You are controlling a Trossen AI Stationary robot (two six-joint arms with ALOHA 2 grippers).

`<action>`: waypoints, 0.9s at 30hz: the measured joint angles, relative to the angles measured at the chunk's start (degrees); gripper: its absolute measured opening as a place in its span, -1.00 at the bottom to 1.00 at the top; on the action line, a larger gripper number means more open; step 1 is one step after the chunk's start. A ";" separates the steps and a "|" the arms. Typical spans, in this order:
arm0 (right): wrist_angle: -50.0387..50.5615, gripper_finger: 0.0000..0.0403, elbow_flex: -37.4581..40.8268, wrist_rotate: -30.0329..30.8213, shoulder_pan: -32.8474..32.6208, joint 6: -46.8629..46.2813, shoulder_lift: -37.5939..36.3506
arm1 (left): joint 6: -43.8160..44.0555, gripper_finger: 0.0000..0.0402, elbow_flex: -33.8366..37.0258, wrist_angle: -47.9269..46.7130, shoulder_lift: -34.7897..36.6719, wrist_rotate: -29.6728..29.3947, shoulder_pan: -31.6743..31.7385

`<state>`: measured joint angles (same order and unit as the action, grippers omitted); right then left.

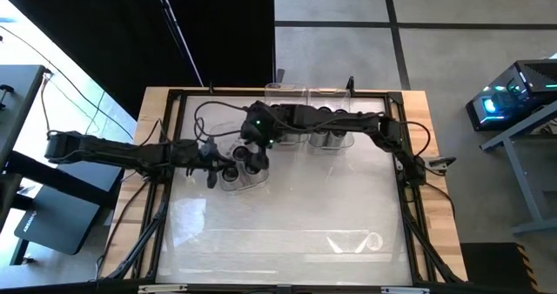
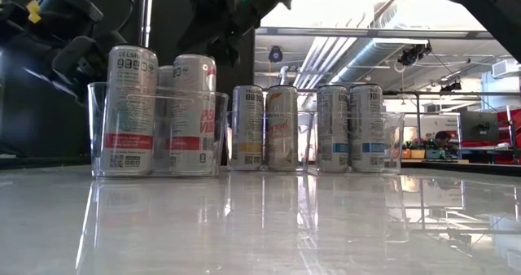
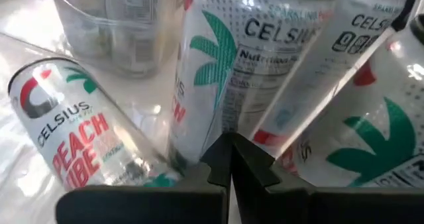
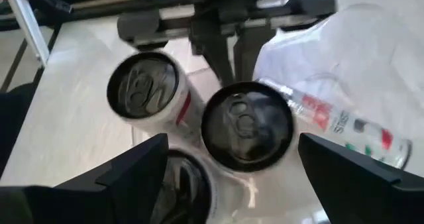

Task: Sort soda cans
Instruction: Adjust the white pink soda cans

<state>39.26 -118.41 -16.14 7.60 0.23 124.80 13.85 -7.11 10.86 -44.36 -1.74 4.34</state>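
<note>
Three soda cans [image 4: 246, 124] with dark round tops stand in a clear plastic bin [image 1: 233, 186] left of the table's middle. My right gripper [image 4: 242, 174] hangs open above them, one finger on each side of the middle can's top and clear of it; it also shows over the cans in the low view [image 2: 228, 19]. My left gripper [image 3: 228, 159] is shut, level with the cans' sides, and points at the bin from the table's left [image 1: 211, 165]. Printed can sides [image 3: 258, 65] fill its view. My left gripper's shut fingertips [image 4: 228, 65] stand right at the bin's left side, in front of the middle can. I cannot tell whether they touch the clear wall. My right gripper touches nothing.
Farther right, more clear bins hold pairs of upright cans [image 2: 264, 128] [image 2: 350, 128]. Two clear bins [image 1: 305, 92] stand at the far edge. Only light reflections lie near the front right. A black frame [image 1: 396, 111] rims the glossy table.
</note>
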 joint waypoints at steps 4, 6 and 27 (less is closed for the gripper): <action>-0.04 0.66 0.19 -0.87 0.02 -0.28 0.77 | 0.00 -1.00 1.83 7.15 -2.68 -0.31 0.07; 0.13 0.66 0.21 -0.81 0.02 -0.80 0.80 | -0.38 -1.00 1.83 9.34 -4.49 -0.47 0.13; 1.00 0.66 -1.69 10.82 0.02 -1.87 -2.82 | 0.58 -1.00 -4.52 1.05 -3.88 -1.40 0.09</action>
<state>40.25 -120.09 -5.32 7.62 -1.64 121.98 14.43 -11.63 11.90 -48.24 -3.14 4.43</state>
